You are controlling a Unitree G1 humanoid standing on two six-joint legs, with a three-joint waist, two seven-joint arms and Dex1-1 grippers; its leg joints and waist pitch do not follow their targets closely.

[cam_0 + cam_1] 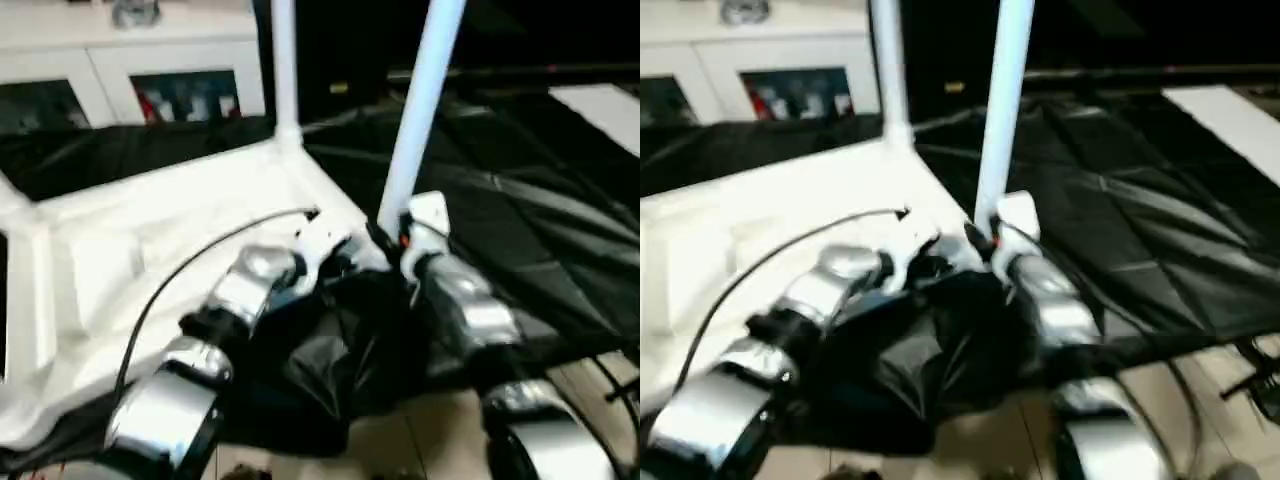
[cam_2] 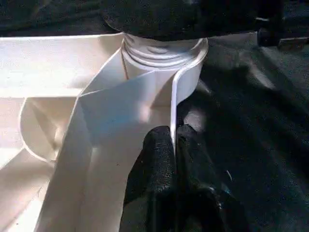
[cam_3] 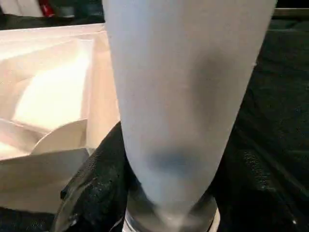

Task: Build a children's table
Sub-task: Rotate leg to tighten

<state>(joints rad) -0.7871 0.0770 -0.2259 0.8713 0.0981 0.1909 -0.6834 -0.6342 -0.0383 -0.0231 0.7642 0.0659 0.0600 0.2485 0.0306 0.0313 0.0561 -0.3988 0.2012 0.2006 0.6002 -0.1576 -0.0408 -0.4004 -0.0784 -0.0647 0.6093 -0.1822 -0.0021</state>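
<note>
White plastic tabletop (image 1: pixel 150 250) is seen upside down on black sheeting (image 1: pixel 520 220), ribbed underside up. One leg (image 1: pixel 284 70) is already standing in the far corner socket. A second leg (image 1: pixel 420 110) is held upright at the near right corner socket (image 2: pixel 164 53) by the right gripper (image 1: pixel 405 240), its fingers clamped around the leg's base on both sides, as seen in the right wrist view. The left gripper (image 2: pixel 174 145) is pinched shut on the tabletop's thin edge wall just beside that socket, so the top is braced.

For the step in hand, the leg should be kept plumb over the socket and pressed or turned straight down; any tilt is likely to jam it. The left pinch should be kept firm so the top is not dragged across the slippery sheeting. Seating depth cannot be judged. A white cabinet (image 1: pixel 120 60) stands behind.
</note>
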